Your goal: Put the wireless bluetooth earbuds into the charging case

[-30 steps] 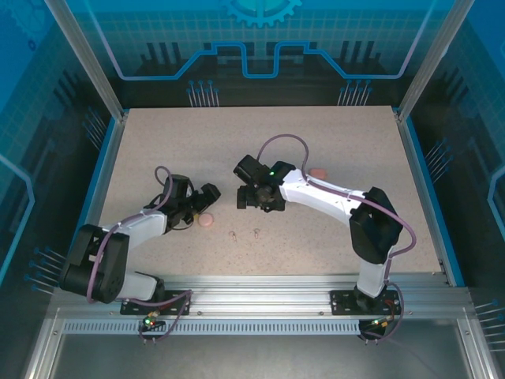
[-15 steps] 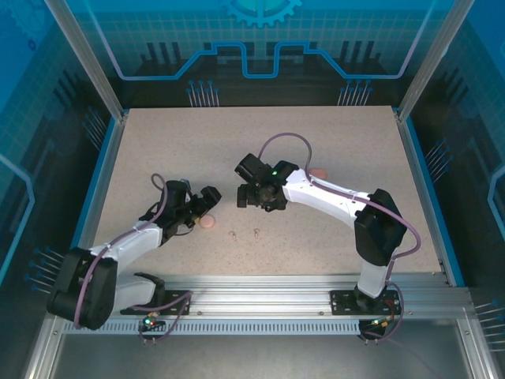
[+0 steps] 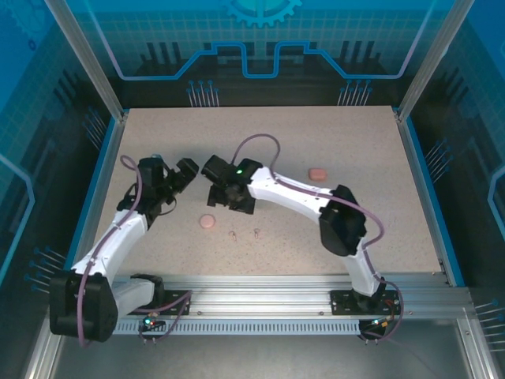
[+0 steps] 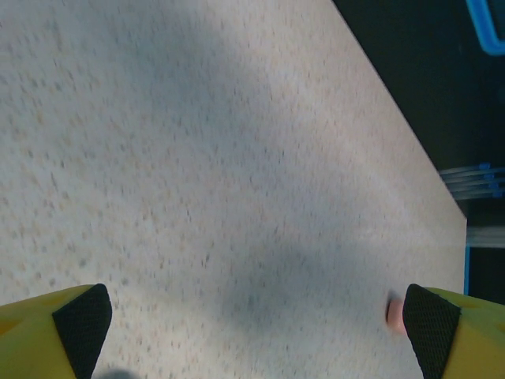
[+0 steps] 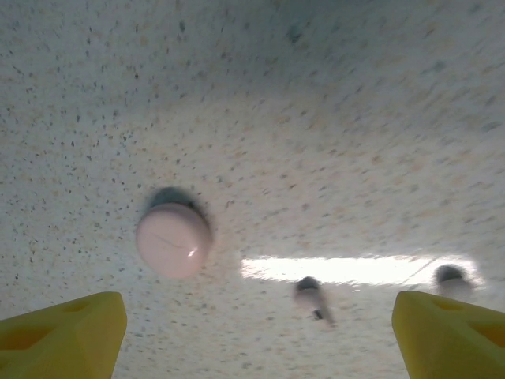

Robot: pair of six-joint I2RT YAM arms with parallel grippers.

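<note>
Pink cases: two, a round case (image 3: 207, 222) and a squarish case (image 3: 317, 173) well right of the round case, farther back.
Stemmed earbuds: two, pale; first earbud (image 3: 233, 235) just right of the round case, second earbud (image 3: 257, 232) farther right.
Robot arms: two, left arm (image 3: 118, 233) left of the round case, right arm (image 3: 292, 193) behind and right of it.

Far half of the table (image 3: 260, 130) is bare, free passage side to side. Left-centre is tight: the left gripper (image 3: 183, 174) and right gripper (image 3: 229, 201) sit just beside each other with only a narrow gap. The right arm (image 3: 292, 193) lies diagonally across the middle and blocks the line from near-right to centre. Near strip holds a round case (image 3: 207, 222), an earbud (image 3: 234, 234) and a second earbud (image 3: 257, 232), all close together. A small case (image 3: 317, 173) sits alone beyond the right arm. Blue side rails (image 3: 422, 189) wall both sides. Both jaws gape, nothing between.
</note>
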